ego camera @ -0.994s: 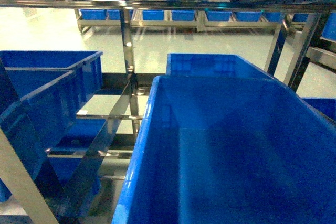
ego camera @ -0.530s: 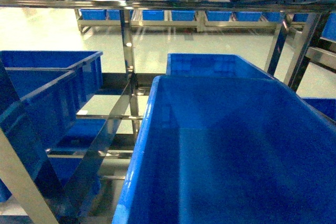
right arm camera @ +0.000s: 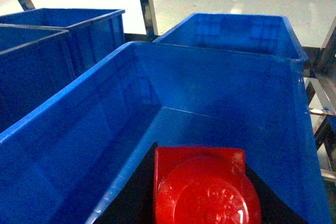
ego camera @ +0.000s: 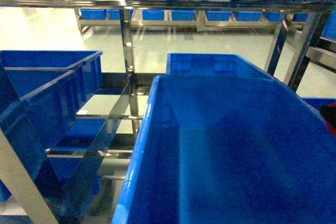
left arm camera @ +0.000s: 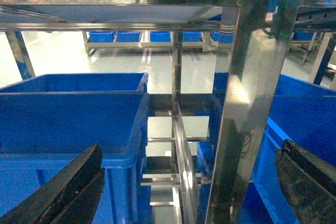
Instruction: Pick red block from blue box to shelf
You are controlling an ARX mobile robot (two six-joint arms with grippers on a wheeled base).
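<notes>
Shelf (ego camera: 128, 51): steel posts and rails fill the head view, top rail across the frame, one upright left of centre, angled posts at right. More racks with blue bins sit far back across the pale floor (ego camera: 47, 30).

Blue box (ego camera: 231, 145): big open bin, takes up the centre and right of the head view, near rim at the bottom edge. No object visible on the part of its floor that shows. A second blue bin (ego camera: 215, 64) sits directly behind it, touching or nearly so. Two more bins (ego camera: 47, 82) are on the left, across the shelf gap.

Left pincer (left arm camera: 189, 182): both dark fingers show at the bottom corners of the left wrist view, spread wide apart, nothing between them. It faces a shelf post (left arm camera: 247, 103), with a bin on each side.

Right pincer (right arm camera: 202, 198): seen close up in the right wrist view, dark pads either side of the red block (right arm camera: 205, 187). Block fills the lower centre of that view and sits in the grip, above the blue box interior near its right-hand wall. Closed on the block as far as I can tell; fingertips are mostly cut off by the frame.

Head view: a sliver of red and dark (ego camera: 331, 114) at the right edge, just above the box's right rim.
</notes>
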